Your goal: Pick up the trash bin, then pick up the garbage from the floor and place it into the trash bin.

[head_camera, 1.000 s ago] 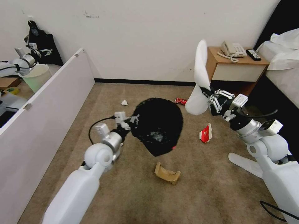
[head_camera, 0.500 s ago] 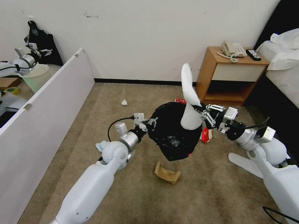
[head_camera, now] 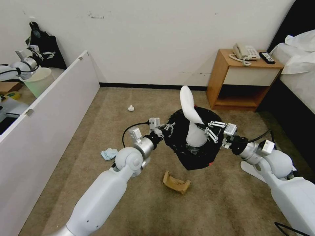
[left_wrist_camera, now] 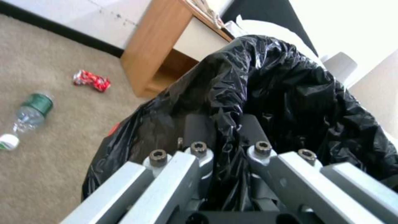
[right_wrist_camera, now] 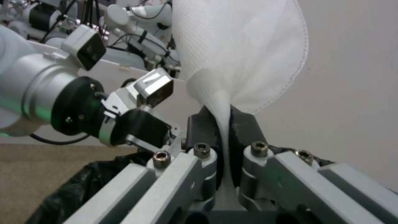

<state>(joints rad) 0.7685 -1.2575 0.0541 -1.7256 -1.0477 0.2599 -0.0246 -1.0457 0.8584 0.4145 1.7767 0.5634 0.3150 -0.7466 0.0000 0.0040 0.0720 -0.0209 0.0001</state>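
I am holding the trash bin, my left tool pinching its black bag rim. My right tool, clamped on a white slipper, is hanging it in the bin's mouth; next, I judge, it needs releasing.

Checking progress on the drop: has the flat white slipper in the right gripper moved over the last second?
Yes. The flat white slipper, pinched by the right gripper, has gone left and down, away from the wooden nightstand, to the black-lined trash bin.
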